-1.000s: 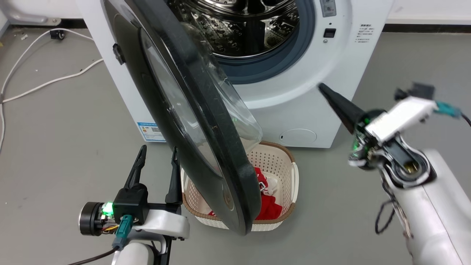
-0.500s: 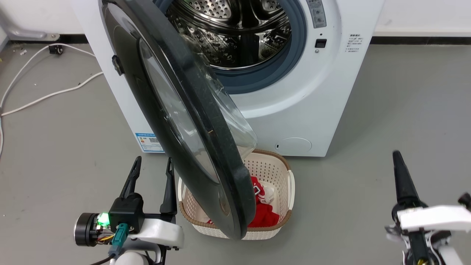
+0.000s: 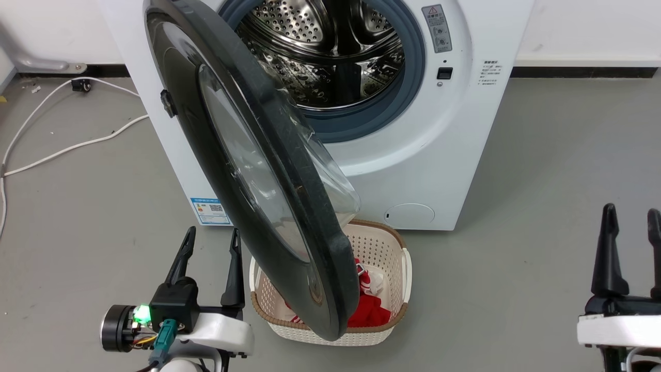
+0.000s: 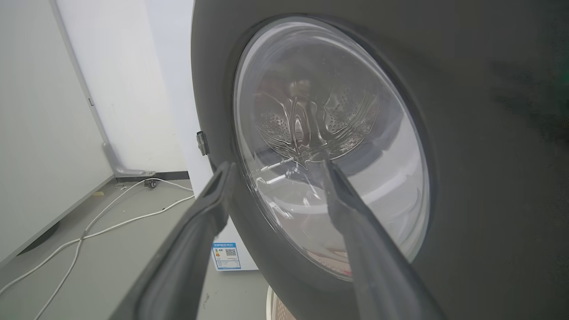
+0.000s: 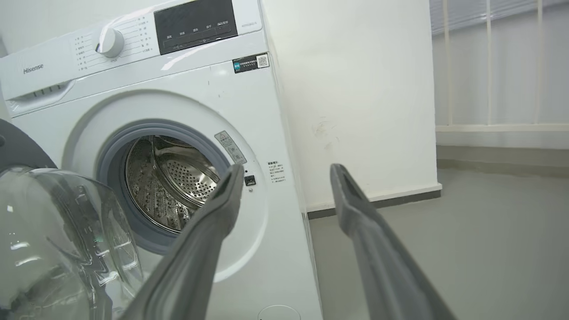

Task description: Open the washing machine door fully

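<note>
**mo:** head cam first, where's the door at?

**kit:** The door (image 3: 258,206) is swung out partway from the washing machine (image 3: 439,155), hinged on the robot's left, so the drum (image 3: 330,57) is in plain sight. Its free edge hangs over a basket (image 3: 379,243) of red clothes (image 3: 374,310) on the floor (image 3: 542,206). The left end effector (image 3: 213,231) sits just beside the door's outer face, fingers spread, holding nothing. The right end effector (image 3: 632,209) is well apart at the lower right, also spread and empty.

**mo:** left wrist cam?

**kit:** Both fingers are apart in front of the door's window. Can't tell if they touch it tbh. There's a blue label (image 4: 226,255) low on the machine's corner, between them.

**mo:** and the right wrist?

**kit:** Fingers are wide apart with nothing between them, pointed at the machine's front. The dial (image 5: 110,42) is up top, and the door's glass bowl (image 5: 53,231) bulges at the lower left.
</note>
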{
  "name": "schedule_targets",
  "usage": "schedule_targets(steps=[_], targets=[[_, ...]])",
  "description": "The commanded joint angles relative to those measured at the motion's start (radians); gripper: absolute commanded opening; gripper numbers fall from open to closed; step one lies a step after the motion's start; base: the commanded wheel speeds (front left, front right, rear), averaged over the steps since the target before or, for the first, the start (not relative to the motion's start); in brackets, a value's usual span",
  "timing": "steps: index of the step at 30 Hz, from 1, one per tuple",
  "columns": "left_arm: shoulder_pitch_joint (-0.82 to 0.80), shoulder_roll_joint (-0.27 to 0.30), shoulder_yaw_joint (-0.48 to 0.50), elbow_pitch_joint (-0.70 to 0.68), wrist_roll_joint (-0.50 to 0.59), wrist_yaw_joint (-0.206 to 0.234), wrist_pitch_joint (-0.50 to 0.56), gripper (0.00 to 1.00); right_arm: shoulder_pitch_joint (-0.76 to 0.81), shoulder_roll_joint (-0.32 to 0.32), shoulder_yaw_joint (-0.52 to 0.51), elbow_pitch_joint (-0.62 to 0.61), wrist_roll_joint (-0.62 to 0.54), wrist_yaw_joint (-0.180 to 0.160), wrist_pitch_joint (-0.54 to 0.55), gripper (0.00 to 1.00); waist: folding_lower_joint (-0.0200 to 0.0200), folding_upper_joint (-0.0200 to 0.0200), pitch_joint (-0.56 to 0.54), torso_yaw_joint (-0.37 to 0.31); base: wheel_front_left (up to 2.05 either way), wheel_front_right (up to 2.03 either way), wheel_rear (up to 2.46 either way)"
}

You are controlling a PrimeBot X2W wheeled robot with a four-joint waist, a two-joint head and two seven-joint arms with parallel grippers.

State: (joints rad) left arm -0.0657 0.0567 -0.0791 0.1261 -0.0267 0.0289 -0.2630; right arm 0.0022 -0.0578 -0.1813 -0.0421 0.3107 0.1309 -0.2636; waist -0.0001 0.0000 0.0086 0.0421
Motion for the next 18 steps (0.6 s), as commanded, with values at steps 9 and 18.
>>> schedule_targets(steps=[9, 18], targets=[[0.001, 0.004, 0.004, -0.012, 0.013, -0.001, -0.003, 1.0, 0.072, 0.009, 0.085, -0.076, -0.25, 0.0, -0.001, 1.0, 0.0001, 0.0, 0.006, -0.001, 0.0, 0.0, 0.0], [-0.006, 0.005, 0.001, -0.011, 0.014, -0.001, -0.003, 1.0, 0.064, 0.008, 0.11, 0.038, -0.23, 0.0, -0.001, 1.0, 0.0001, 0.0, 0.01, -0.003, 0.0, 0.0, 0.0]])
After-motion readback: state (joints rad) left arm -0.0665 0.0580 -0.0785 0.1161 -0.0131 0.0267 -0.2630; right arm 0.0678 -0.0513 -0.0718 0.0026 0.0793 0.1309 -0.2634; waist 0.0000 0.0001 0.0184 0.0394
